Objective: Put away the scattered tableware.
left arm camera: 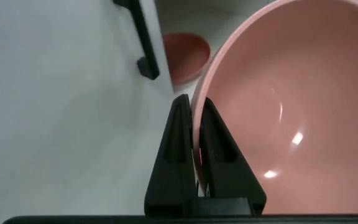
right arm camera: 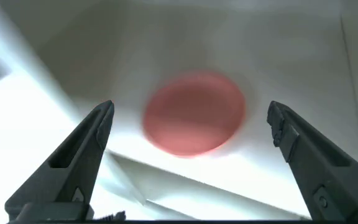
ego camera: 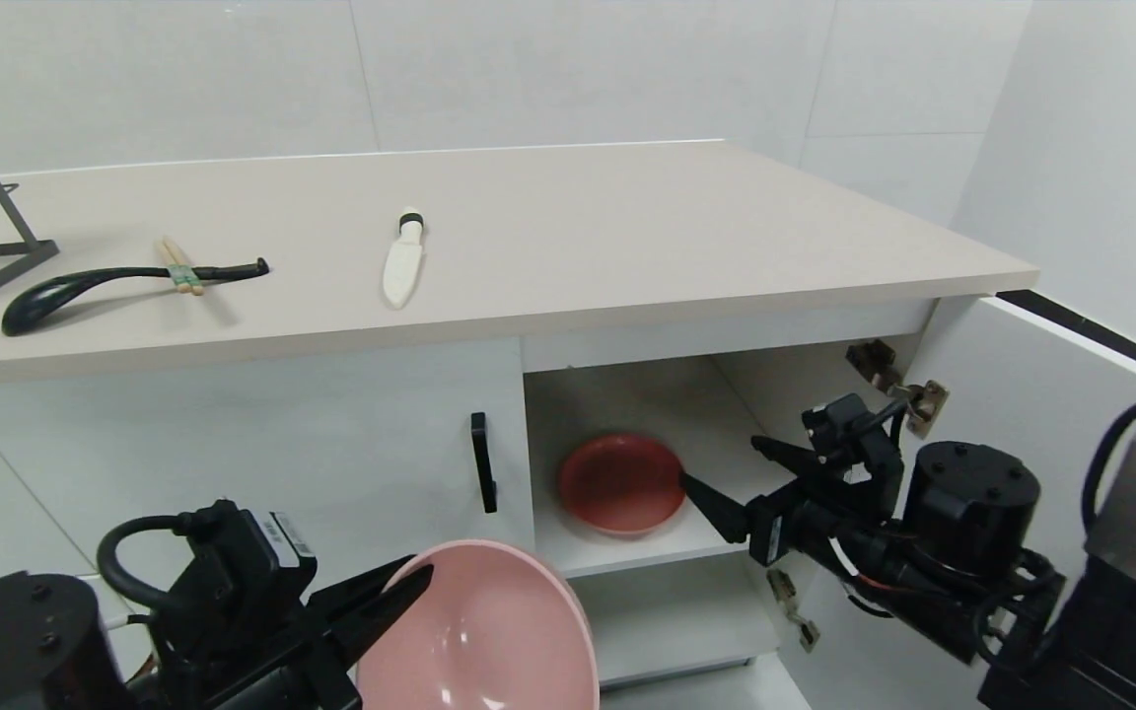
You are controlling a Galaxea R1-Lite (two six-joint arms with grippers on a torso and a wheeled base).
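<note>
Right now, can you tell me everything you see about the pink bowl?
The pink bowl is round, deep and smooth, glossy like plastic or glazed ceramic, with light spots shining inside. It looks empty. It is tilted, opening facing the robot. The left tool is shut on its rim, one finger inside, one outside. It hangs in the air before the cupboard door; nothing else seems to touch it.

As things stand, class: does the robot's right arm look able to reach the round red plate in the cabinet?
Probably yes. The white cabinet door stands open, the right gripper hangs open just before the round red plate, and nothing lies between.
</note>
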